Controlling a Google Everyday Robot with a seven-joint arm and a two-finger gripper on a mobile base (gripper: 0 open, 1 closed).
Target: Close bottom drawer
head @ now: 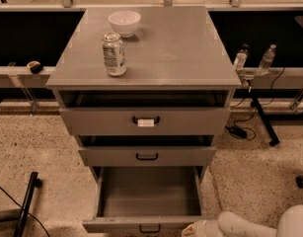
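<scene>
One bottom drawer (148,197) (wide open) lies just beside the end effector (189,229).

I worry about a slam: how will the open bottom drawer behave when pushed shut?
The bottom drawer looks empty, so it probably slides lightly and could slam. It appears rigid, so it shouldn't flex. The gripper sits by its front's right end, so an off-centre push might skew it slightly.

Legible text in the scene: none.
The print on the silver-and-green metal drink can (114,54), upper left of the frame, is too fine to read. The small white tag (145,123) on the widest grey drawer (190,121), centre, looks blank. The cream-white gripper (194,229), at the bottom edge right of centre, carries no readable marking.
</scene>
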